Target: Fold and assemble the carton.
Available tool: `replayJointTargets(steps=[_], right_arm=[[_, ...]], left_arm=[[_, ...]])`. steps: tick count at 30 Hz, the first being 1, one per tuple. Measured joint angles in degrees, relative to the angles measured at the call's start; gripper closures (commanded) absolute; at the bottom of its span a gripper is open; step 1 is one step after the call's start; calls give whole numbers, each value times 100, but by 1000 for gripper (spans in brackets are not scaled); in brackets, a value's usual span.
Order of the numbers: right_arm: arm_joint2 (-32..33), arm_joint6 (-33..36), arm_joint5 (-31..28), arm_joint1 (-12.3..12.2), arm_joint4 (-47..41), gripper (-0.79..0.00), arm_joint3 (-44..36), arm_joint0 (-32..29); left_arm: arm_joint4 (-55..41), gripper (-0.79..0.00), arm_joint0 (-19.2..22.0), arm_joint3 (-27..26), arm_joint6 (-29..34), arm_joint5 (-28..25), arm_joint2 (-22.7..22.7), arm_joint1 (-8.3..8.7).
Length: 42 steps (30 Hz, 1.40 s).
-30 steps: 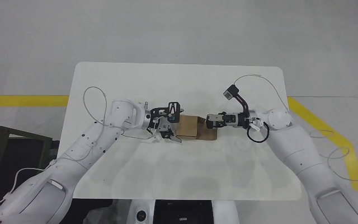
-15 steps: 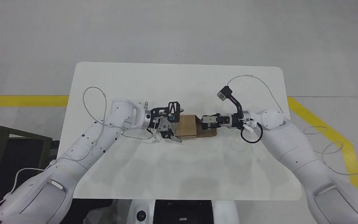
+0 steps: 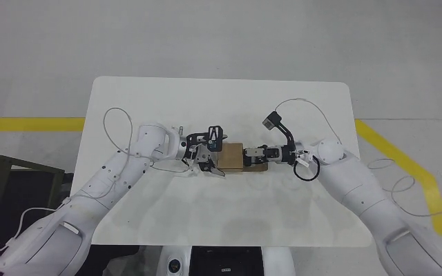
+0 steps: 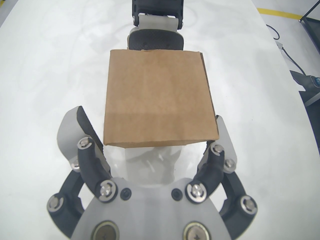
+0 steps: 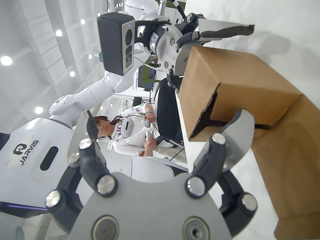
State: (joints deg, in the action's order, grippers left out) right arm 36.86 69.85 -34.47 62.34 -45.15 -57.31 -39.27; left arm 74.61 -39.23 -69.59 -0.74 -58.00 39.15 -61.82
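Carton [image 3: 232, 156] between spread left pincer [image 3: 215, 153] and spread right pincer [image 3: 250, 153]

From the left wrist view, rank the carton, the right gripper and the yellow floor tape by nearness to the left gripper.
1. carton, between the jaws of the left gripper.
2. right gripper, at the carton's far end.
3. yellow floor tape, past the table.

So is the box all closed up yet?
Not yet: one flap of the box lies out on the table by the right gripper.
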Motion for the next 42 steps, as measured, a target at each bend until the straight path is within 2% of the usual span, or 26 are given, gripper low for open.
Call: replayJointTargets(steps=[26,36,42], right_arm=[[-101,380,382,489,-252,-785,658,173],[-49,359,361,585,-52,-785,700,176],[193,347,349,516,73,-785,733,242]], left_arm=[[-20,-785,-63,106,50,0,86,-80],[-10,-785,-76,82,-33,0,116,-35],[-20,-785,-82,82,18,2,109,-53]])
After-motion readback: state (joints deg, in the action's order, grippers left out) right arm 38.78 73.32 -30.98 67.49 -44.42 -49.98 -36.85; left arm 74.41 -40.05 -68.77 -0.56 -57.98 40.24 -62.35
